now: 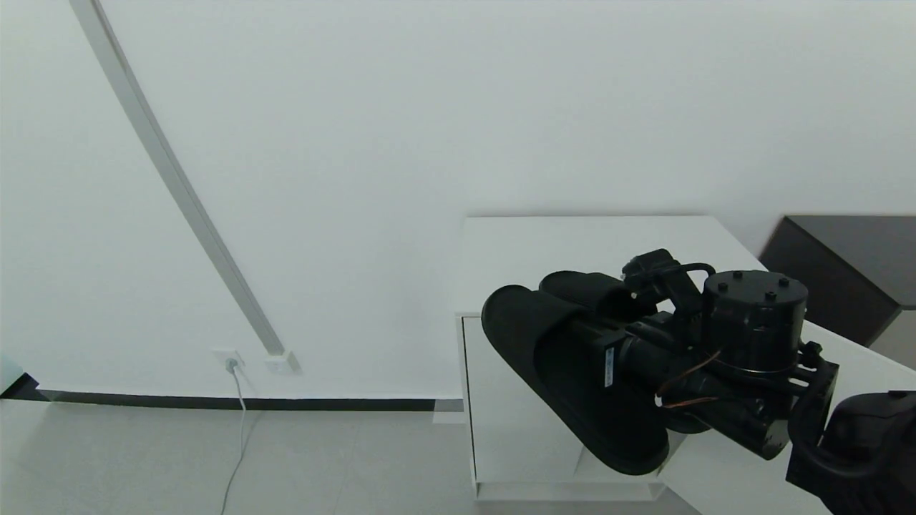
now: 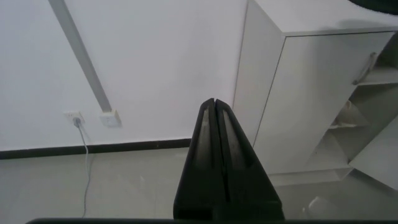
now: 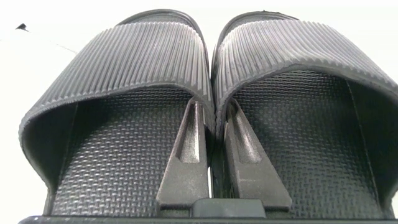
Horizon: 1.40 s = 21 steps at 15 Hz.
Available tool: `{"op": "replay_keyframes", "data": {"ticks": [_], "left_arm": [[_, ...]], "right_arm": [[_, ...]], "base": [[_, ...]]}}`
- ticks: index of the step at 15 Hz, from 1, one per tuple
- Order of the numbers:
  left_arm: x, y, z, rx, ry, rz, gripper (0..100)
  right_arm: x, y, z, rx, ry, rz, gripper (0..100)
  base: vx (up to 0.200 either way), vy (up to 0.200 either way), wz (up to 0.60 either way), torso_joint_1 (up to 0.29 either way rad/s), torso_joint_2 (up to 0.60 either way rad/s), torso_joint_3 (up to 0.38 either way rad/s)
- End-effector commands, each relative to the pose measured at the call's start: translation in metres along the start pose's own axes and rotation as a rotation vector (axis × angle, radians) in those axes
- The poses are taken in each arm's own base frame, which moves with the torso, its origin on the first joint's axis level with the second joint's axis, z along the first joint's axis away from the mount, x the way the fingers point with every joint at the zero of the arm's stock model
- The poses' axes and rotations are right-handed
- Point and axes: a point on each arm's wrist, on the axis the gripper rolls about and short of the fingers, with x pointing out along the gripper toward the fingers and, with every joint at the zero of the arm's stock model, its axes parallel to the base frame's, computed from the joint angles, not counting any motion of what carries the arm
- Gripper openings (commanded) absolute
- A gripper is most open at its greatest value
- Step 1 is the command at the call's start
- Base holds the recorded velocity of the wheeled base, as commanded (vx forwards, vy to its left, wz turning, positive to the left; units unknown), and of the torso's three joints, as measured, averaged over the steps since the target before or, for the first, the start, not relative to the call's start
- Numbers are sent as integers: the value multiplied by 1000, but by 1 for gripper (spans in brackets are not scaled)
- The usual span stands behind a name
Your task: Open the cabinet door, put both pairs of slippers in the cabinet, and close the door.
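A pair of black ribbed slippers [image 1: 565, 365] hangs in the air in front of the white cabinet [image 1: 587, 243], near its top front edge. My right gripper [image 1: 597, 340] is shut on the pair. In the right wrist view its fingers [image 3: 186, 155] pinch the two inner strap edges of the slippers [image 3: 137, 74] together. My left gripper [image 2: 214, 106] is shut with nothing in it and hangs above the floor to the left of the cabinet [image 2: 273, 74]. The cabinet door [image 2: 317, 106] with its handle [image 2: 367, 67] stands beside open shelves [image 2: 373, 112].
A wall socket with a hanging cable [image 1: 232, 365] sits low on the white wall, left of the cabinet. A grey strip [image 1: 172, 172] runs slantwise up the wall. Dark furniture [image 1: 837, 265] stands at the right. Open grey floor [image 1: 215, 458] lies to the left.
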Motion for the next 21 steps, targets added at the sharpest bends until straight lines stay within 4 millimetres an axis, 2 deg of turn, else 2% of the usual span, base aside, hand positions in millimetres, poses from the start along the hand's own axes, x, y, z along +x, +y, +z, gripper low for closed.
{"op": "replay_keyframes", "data": {"ticks": [1, 7, 21], "left_arm": [[0, 0, 0, 0, 2, 1, 0], [0, 0, 0, 0, 2, 1, 0], [0, 0, 0, 0, 2, 0, 0]], "right_arm": [[1, 1, -1, -1, 2, 2, 0], [0, 3, -2, -3, 4, 8, 0], [-3, 9, -4, -9, 12, 27, 0]], "base": [[0, 0, 0, 0, 0, 0], [0, 0, 0, 0, 0, 0], [0, -200, 0, 4, 2, 2]]}}
